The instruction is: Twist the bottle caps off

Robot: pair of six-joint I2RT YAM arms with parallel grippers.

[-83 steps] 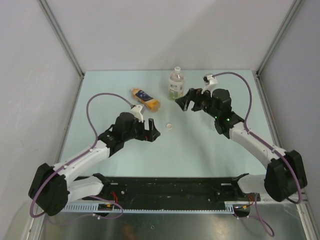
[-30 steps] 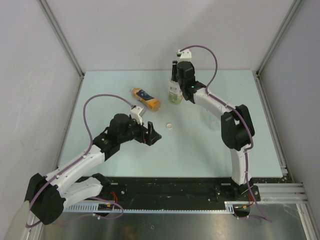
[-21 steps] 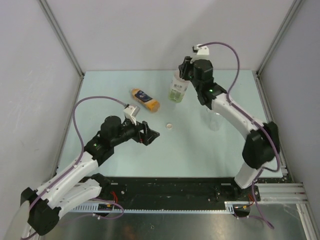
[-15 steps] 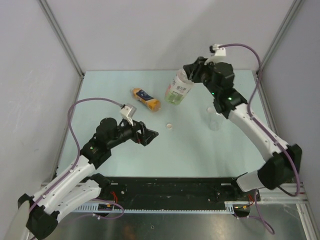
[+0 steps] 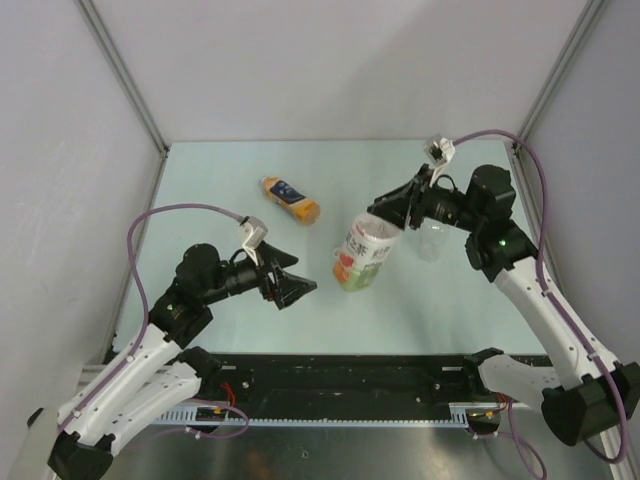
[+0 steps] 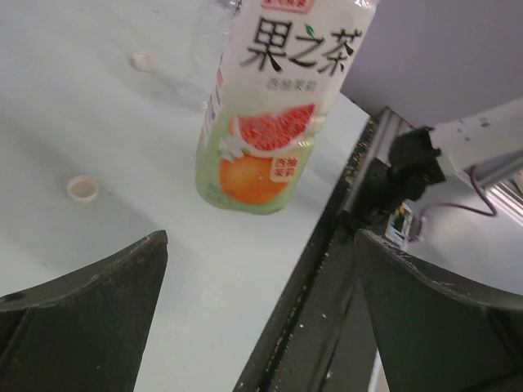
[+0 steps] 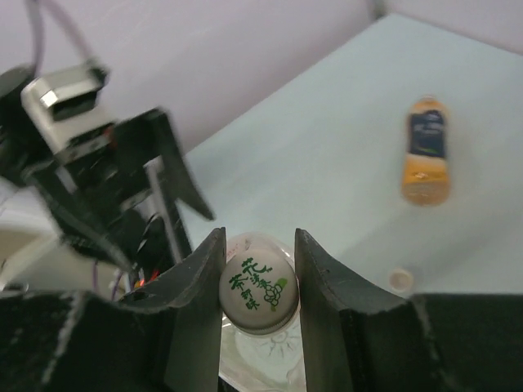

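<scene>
Holds the fruit tea bottle [image 5: 360,257] tilted over mid-worktop [image 5: 200,170] now, no longer standing at the back, its printed cap [image 7: 257,294] pinched in the right gripper's [image 7: 257,245] jaws. Faces the left gripper [image 6: 261,237], jaws spread wide: looks set for a body grip, then the twist

I am holding the tea bottle [image 5: 362,250] by its top end in my right jaws, and it is tilting, its base pointing toward the near edge of the table [image 5: 220,170] and toward my left arm [image 5: 132,353]. Whether the base is touching the table I cannot tell. My left jaws are standing spread wide, pointing at the bottle's lower part from near it, not touching. An orange bottle [image 5: 291,199] is lying on its side farther back, apart. A clear bottle [image 5: 431,240] is standing upright just beside my right arm [image 5: 518,282].
</scene>
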